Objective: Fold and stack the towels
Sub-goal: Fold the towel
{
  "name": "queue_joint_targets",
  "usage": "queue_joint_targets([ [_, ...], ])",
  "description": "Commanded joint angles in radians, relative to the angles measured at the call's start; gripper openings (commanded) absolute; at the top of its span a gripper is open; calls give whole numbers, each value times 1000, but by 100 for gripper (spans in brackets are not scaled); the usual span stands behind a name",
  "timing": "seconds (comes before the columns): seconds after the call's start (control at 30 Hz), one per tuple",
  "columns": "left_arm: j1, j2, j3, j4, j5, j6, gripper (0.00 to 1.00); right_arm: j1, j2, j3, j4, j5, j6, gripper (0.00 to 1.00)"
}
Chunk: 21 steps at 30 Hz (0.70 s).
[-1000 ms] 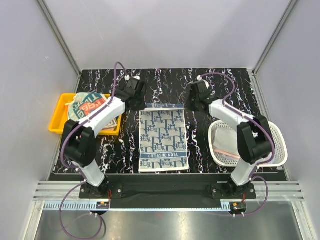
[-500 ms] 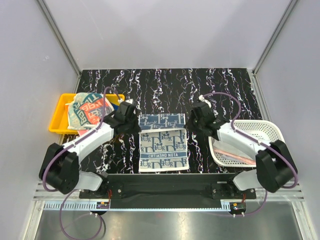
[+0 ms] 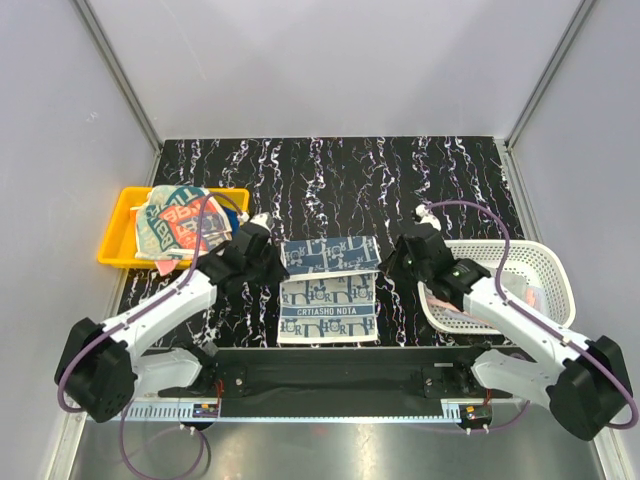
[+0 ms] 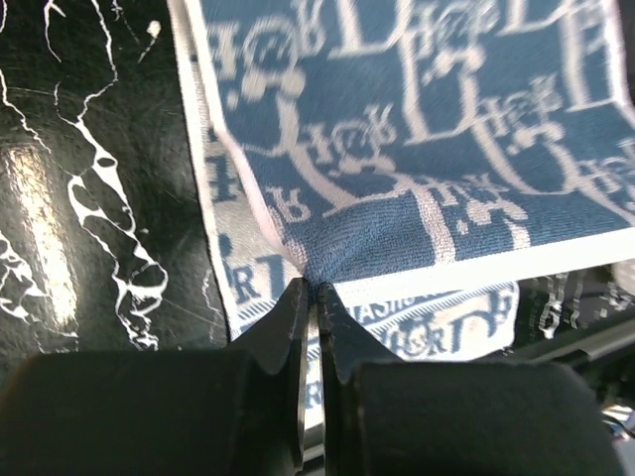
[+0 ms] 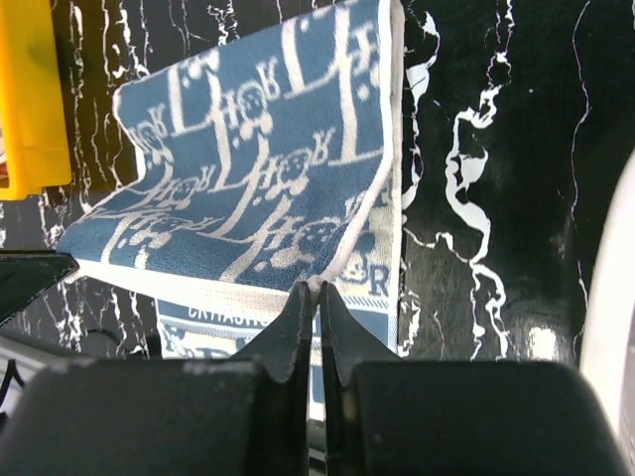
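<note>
A white towel printed with a dark blue pattern lies at the table's middle front, its far half lifted and partly folded back over the near half. My left gripper is shut on the towel's far left corner. My right gripper is shut on the far right corner. Both hold the far edge above the near half. A stack of folded towels with red lettering sits in the yellow tray. A pink towel lies in the basket.
The yellow tray stands at the left edge. The white mesh basket stands at the right, under my right arm. Grey walls close the table on three sides.
Both grippers moved toward the near edge, drawing the towel's far edge over the near half. The flat towel now shows as a partial fold.
</note>
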Motion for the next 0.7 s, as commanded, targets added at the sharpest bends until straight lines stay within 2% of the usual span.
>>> queue_joint_targets([
  [0.0,-8,-73,2,-77,-89,-12,0,9,-65,-9,-80,78,3,0],
  [0.3,-24,-183,-25,-159,-109,-32,0,72,-142,-46,-137,66,62,0],
  [0.67,-63,-221,-72,-183,-89,-55,0,133,-219,-109,-195,66,118,0],
])
